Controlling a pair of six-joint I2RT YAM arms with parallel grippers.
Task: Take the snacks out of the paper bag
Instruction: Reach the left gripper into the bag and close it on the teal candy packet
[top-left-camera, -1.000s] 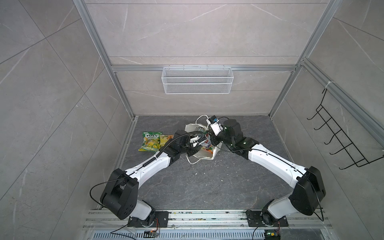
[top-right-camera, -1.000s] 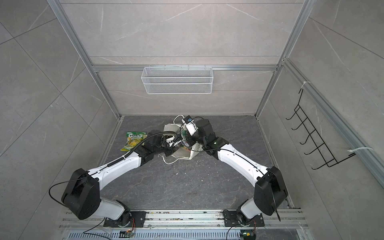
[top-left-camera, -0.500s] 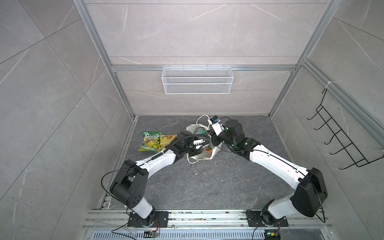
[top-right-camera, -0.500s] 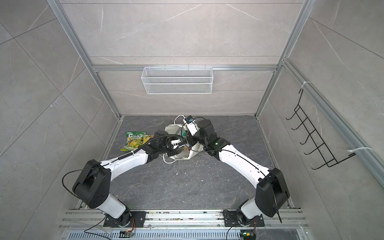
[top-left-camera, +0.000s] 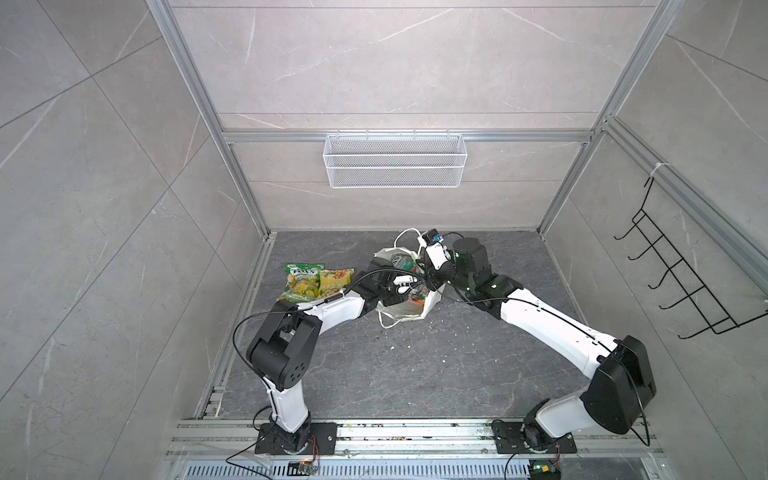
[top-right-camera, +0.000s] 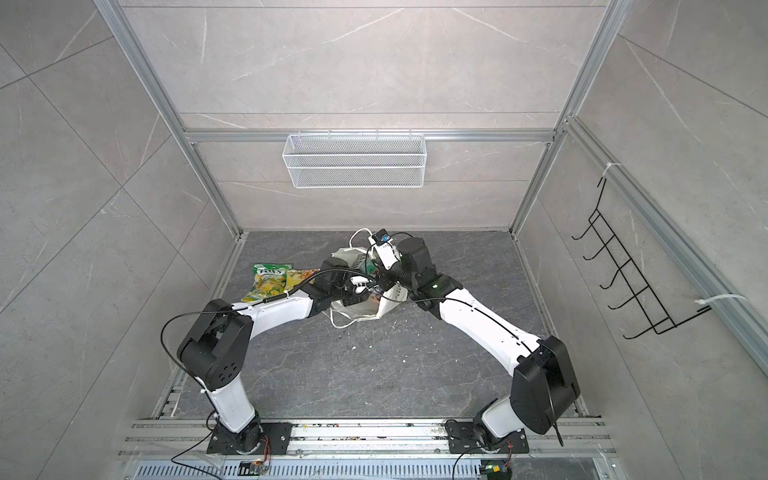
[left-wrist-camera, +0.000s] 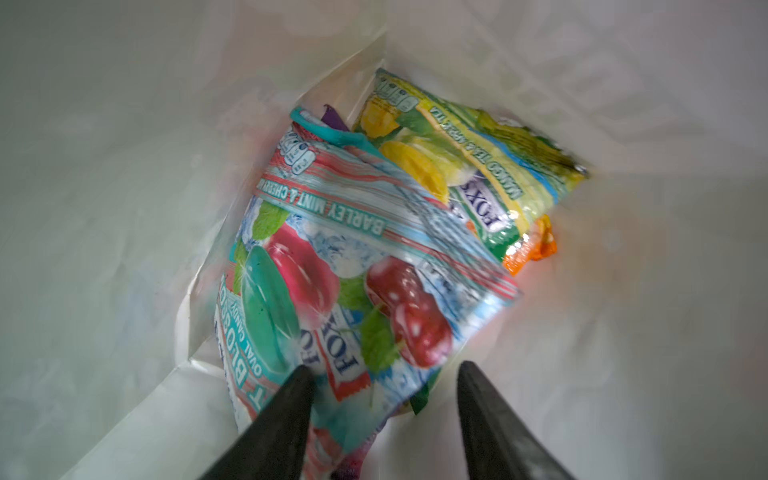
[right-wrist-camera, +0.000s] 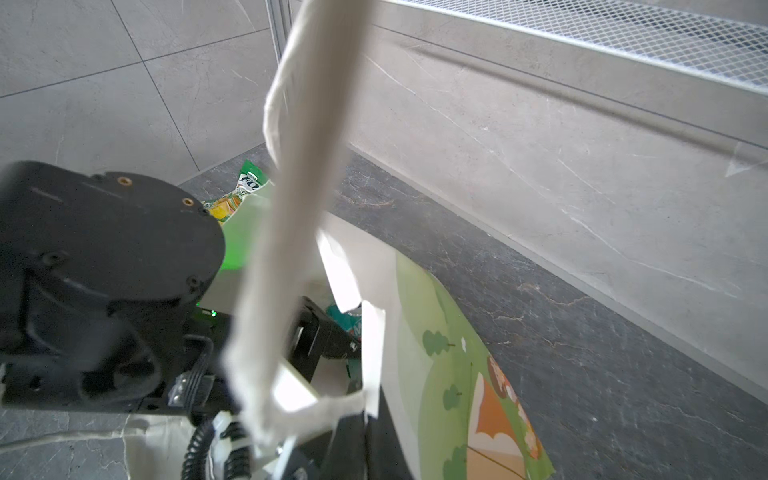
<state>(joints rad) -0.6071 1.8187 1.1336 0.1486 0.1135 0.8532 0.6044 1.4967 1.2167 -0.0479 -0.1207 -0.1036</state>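
White paper with a green print makes up the paper bag (top-left-camera: 405, 316), which sits on the dark floor (top-left-camera: 415, 374) between the two arms in both top views, its rim pinched in the closed right gripper (right-wrist-camera: 332, 449). The left gripper (left-wrist-camera: 384, 365) is inside it, jaws parted and clamped on nothing, poised over a teal packet (left-wrist-camera: 353, 257) that overlaps a lime-green packet (left-wrist-camera: 478, 166). A green packet (top-left-camera: 300, 282) and a yellow packet (top-left-camera: 336, 279) lie flat on the floor near the bag, on its left.
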